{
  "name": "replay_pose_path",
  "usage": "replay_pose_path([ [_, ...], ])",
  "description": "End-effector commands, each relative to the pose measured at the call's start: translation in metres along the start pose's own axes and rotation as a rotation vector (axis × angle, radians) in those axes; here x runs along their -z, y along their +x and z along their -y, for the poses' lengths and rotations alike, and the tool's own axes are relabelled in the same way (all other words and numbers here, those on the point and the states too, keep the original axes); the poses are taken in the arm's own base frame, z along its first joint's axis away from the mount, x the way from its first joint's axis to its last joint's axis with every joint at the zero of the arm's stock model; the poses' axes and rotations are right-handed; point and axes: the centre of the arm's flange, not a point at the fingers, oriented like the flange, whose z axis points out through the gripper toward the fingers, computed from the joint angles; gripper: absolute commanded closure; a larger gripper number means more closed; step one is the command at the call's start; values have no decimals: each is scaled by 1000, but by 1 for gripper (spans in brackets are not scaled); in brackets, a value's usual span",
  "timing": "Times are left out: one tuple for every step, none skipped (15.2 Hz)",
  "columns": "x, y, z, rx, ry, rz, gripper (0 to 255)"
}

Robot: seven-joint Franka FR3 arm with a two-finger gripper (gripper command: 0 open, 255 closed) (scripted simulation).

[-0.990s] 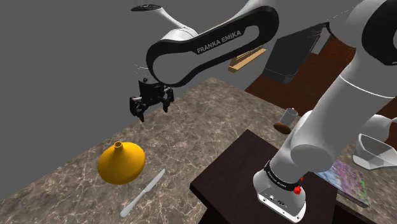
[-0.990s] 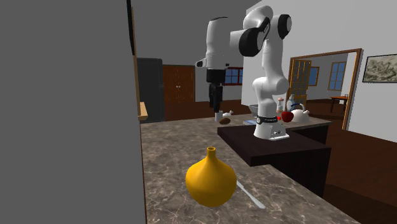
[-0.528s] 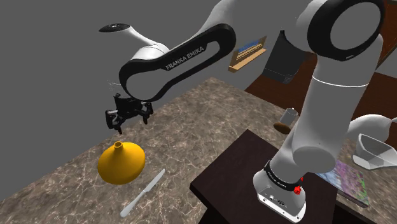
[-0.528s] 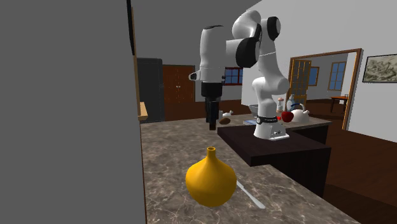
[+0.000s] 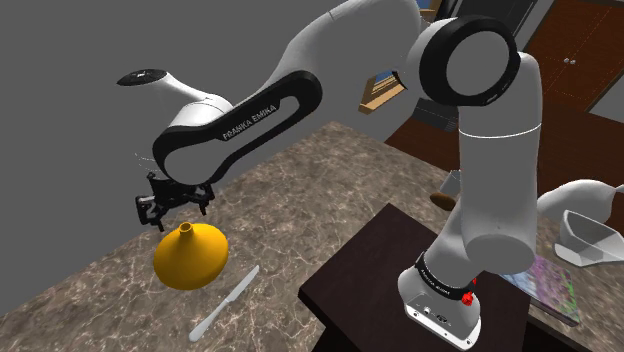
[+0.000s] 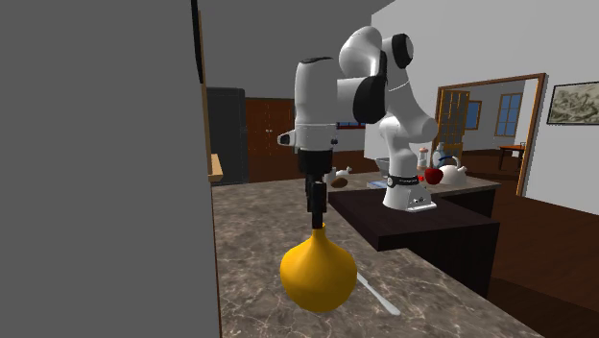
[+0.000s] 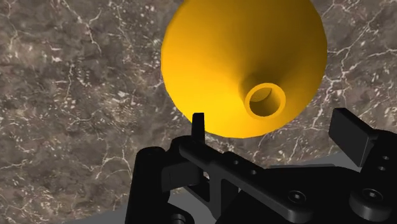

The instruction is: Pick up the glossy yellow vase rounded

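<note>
Nearest in the shoulder view, the dark stand [image 5: 360, 272] is carrying the white arm [image 5: 495, 190], which is reaching up and over toward that view's left. Just past the stand's corner, a knife [image 5: 224, 304] is lying flat on the brown marbled counter [image 5: 300, 200].

Just beyond the knife, the vase [image 5: 190, 258] is standing upright on the counter. It is glossy yellow and round-bodied, and its short narrow neck is pointing up. The gripper [image 5: 176, 212] is hanging right over that neck, pointing down.

In the wrist view the two black fingers [image 7: 198, 125] are standing apart, open and holding nothing. The mouth of the neck is sitting in line with the gap between them, a little ahead, and neither finger is touching the yellow body. From the second exterior view the gripper is coming straight down onto the top of the neck.

Behind the vase, a plain grey wall [image 5: 80, 100] is running along the counter's far edge. Farther off in the second exterior view, a red apple [image 6: 433, 177] and a white teapot [image 6: 451, 172] are sitting behind the stand. Beyond them a framed picture [image 6: 574, 101] is hanging on the far wall.
</note>
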Motion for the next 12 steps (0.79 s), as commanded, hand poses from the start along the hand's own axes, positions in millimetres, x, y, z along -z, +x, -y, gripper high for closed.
replay_pose_path([
  [-10, 2, 1, 0, 1, 0, 0],
  [-15, 2, 1, 0, 1, 0, 0],
  [-21, 2, 1, 0, 1, 0, 0],
  [-26, 2, 1, 0, 1, 0, 0],
  [-29, 2, 1, 0, 1, 0, 0],
  [-29, 2, 1, 0, 1, 0, 0],
  [-29, 2, 1, 0, 1, 0, 255],
  [-30, 2, 1, 0, 1, 0, 255],
  [-29, 2, 0, 0, 1, 0, 255],
  [-29, 2, 1, 0, 1, 0, 255],
  [-29, 2, 1, 0, 1, 0, 255],
  [-29, 2, 0, 0, 1, 0, 255],
])
